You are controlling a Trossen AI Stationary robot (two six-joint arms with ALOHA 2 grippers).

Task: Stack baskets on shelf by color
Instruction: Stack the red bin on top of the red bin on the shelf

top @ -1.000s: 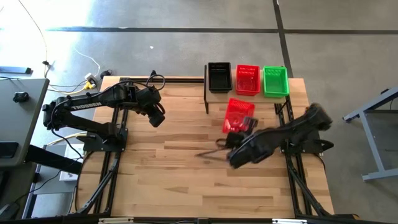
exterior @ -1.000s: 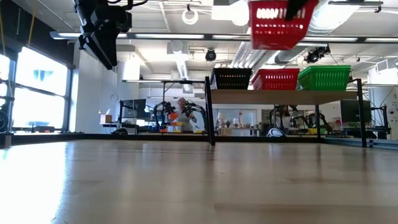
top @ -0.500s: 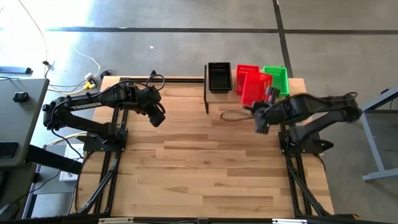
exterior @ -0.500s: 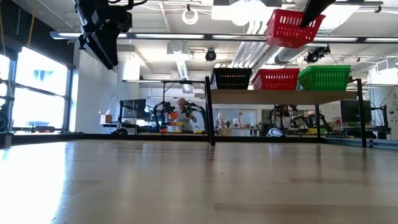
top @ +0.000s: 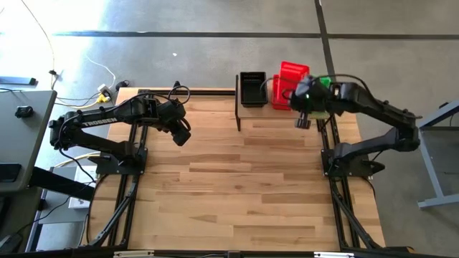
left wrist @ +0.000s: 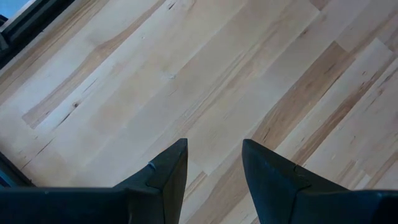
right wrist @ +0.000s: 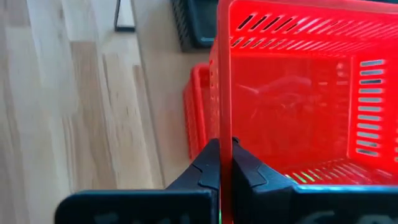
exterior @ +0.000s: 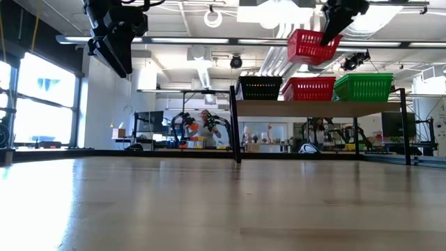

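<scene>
1. the red basket [top: 292, 72] in the air looks light and stiff: thin perforated plastic, empty, hanging level enough from a pinch on a single wall. i judge it a little springy and slick at the rim, so a pinch on the middle of one wall, as here, is the sensible hold; a corner hold would likely let it swing.

2. the right tool [right wrist: 225, 163] is clamped tight on that basket's near wall, with a finger on each side of it.

3. the held basket hangs above the shelf [exterior: 320, 107], over the red basket [exterior: 309, 89] already standing in the middle slot. a black basket [top: 252, 89] sits at that one's 9 o'clock and a green basket [exterior: 363, 87] at its 3 o'clock in the high view.

4. the left tool [left wrist: 213, 171] is empty, its fingers parted, hovering over bare worktop [top: 215, 179] at the 9 o'clock side of the high view.

5. against the earlier frames: a second ago the right arm held the basket over the worktop at 6 o'clock of the shelf; half a second ago it was at the shelf's front edge. now it is over the red stack, higher and farther back. the left arm has not moved.

6. lowering it needs the walls lined up, or the baskets will jam rather than nest.
</scene>
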